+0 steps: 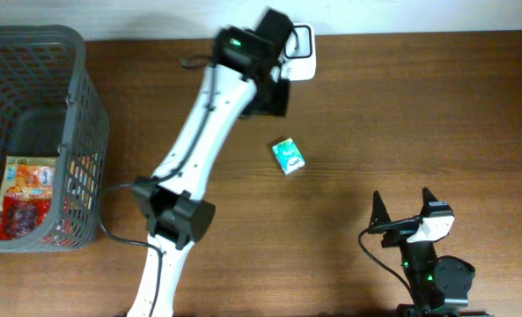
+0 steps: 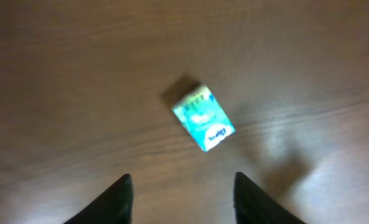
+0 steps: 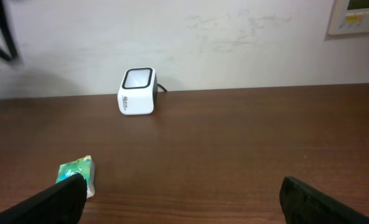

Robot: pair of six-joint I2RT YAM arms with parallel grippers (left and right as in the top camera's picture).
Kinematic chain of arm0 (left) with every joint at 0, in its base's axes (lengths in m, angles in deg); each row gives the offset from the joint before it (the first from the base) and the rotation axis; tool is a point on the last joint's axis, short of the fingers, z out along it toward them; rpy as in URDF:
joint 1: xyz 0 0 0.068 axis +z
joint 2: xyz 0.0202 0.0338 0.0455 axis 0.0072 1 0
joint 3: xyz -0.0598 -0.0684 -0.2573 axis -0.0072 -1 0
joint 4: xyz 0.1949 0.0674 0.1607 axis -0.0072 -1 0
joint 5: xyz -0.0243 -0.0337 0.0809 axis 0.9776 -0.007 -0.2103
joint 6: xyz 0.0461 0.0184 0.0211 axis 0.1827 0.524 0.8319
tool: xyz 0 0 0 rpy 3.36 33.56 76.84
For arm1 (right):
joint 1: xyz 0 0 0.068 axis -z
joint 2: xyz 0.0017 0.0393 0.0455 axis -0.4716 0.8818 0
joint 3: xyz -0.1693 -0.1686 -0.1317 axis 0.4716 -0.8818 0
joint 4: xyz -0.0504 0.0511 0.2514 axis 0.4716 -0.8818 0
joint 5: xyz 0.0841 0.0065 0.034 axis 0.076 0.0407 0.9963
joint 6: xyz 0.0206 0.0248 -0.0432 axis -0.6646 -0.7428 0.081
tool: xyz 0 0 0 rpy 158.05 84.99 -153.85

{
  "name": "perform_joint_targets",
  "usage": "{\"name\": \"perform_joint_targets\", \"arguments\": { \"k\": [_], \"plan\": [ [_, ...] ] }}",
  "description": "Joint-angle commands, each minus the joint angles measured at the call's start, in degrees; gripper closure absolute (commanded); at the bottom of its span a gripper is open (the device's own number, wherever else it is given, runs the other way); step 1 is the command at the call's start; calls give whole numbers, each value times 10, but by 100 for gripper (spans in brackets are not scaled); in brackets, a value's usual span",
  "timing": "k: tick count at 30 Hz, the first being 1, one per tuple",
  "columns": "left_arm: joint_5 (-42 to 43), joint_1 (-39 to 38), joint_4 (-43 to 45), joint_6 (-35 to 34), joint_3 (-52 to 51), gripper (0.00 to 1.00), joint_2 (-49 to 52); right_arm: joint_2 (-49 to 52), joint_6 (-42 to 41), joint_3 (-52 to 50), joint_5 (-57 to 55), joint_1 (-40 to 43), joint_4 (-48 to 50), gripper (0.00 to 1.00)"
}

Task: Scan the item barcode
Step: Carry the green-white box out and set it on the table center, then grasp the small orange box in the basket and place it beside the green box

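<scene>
The item, a small green and white packet [image 1: 287, 156], lies flat on the brown table near its middle. It shows blurred in the left wrist view [image 2: 203, 120] and at the lower left of the right wrist view [image 3: 78, 171]. The white barcode scanner [image 1: 301, 55] stands at the table's far edge, its pale window facing up [image 3: 137, 91]. My left gripper [image 1: 276, 101] hangs above the table between scanner and packet, open, with nothing between its fingers [image 2: 183, 190]. My right gripper [image 1: 402, 199] rests at the near right, open wide and empty [image 3: 181, 199].
A grey plastic basket [image 1: 77, 132] stands at the left edge with a red and orange snack bag [image 1: 23, 198] inside. The scanner's cable runs off behind it toward the wall. Bare wood lies between the packet and my right gripper.
</scene>
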Motion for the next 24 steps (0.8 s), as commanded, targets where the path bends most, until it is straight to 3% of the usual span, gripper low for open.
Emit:
{"name": "perform_joint_targets", "arguments": {
  "k": [1,3,6,7,8,14,18,21,24],
  "plan": [
    [-18,57,-37,25,177,37,-15,-3,0,-4,-5,-4,-2,1],
    [-19,92,-37,24,227,35,-34,-3,0,-4,-5,-4,-2,1],
    [-19,146,-37,26,234,18,-76,-3,0,-4,-5,-4,-3,1],
    [-21,165,-37,35,233,18,-87,-3,0,-4,-5,-4,-3,1],
    [-31,200,-37,47,230,12,-106,-3,0,-4,-5,-4,-3,1],
    [-32,382,-37,44,201,0,-176,-3,0,-4,-5,-4,-3,1],
    [-56,485,-36,31,100,1,-177,-3,0,-4,-5,-4,-3,1],
    [-116,546,-35,-62,8,1,-177,-3,0,-4,-5,-4,-3,1],
    [-118,603,-13,-92,-73,0,-177,-3,0,-4,-5,-4,-3,1]
  ]
}}
